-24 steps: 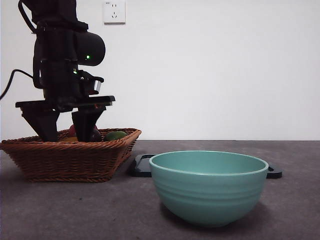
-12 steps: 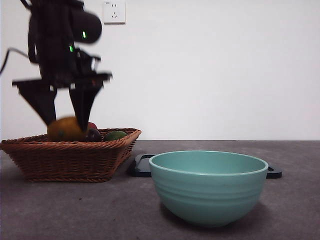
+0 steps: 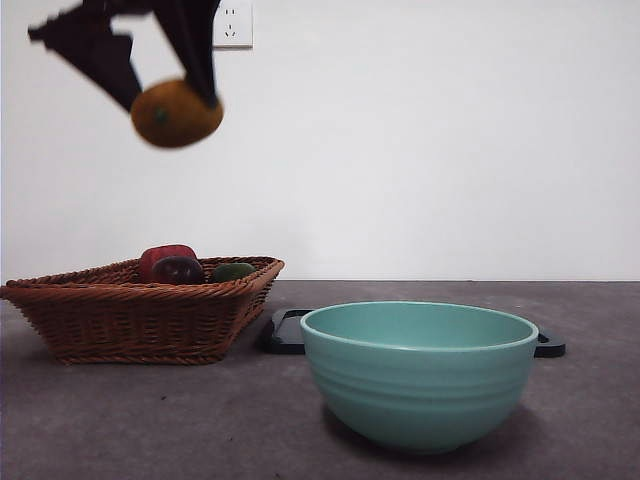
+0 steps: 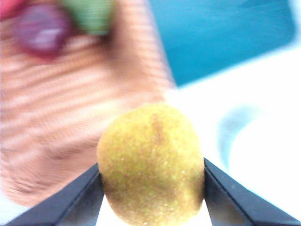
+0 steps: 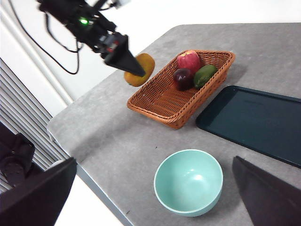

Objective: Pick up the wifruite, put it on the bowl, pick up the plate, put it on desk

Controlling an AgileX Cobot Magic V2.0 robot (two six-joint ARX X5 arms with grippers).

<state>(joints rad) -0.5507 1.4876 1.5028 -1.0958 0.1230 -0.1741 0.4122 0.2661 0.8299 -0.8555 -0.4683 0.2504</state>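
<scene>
While the left gripper (image 3: 170, 85) holds the wifruite (image 3: 176, 113) clamped between its jaws high above the wicker basket (image 3: 140, 310), the bowl (image 3: 418, 372) sits well off to one side, low on the desk (image 3: 200, 420). The right wrist view shows the dark tray (image 5: 254, 122) lying between basket and bowl (the right gripper (image 5: 155, 197), jaws apart, waits above).

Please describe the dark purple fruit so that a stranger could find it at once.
Find the brown wicker basket beside the dark tray. Three fruits lie at one end; the dark purple fruit is the smallest and darkest, between the red one and the green one.
</scene>
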